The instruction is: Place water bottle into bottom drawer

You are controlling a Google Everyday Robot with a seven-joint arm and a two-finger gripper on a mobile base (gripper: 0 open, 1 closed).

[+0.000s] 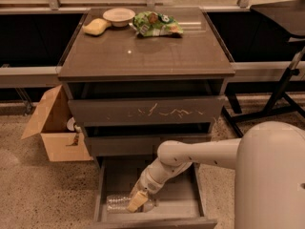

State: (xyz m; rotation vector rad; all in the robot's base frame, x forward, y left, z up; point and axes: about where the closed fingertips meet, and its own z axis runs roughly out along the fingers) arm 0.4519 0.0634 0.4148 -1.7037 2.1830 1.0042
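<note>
A dark cabinet with three drawers is seen from the front, and the bottom drawer (177,202) is pulled well out, so that its flat grey floor is exposed. The water bottle (117,203) is found inside this drawer, held on its side just above the left of the floor, close to the front edge. The gripper (137,201) is reached down into the same drawer from the right, at the end of a white arm (190,155) that is bent at a rounded joint just in front of the middle drawer (119,145). The pale yellowish fingers (135,202) are seen set across the right part of the bottle and closed on it, so that the bottle is gripped while it is just above the drawer floor. Above the middle drawer, the top drawer (100,111) is marked with white scratches on its front and is pulled out slightly. On the tabletop (143,56), along the far edge, a yellow sponge-like lump (96,26), a small pale bowl (118,16) and a green snack bag (156,24) are lined up from left to right. An open cardboard box (50,128) is stood on the speckled floor just left of the cabinet.
</note>
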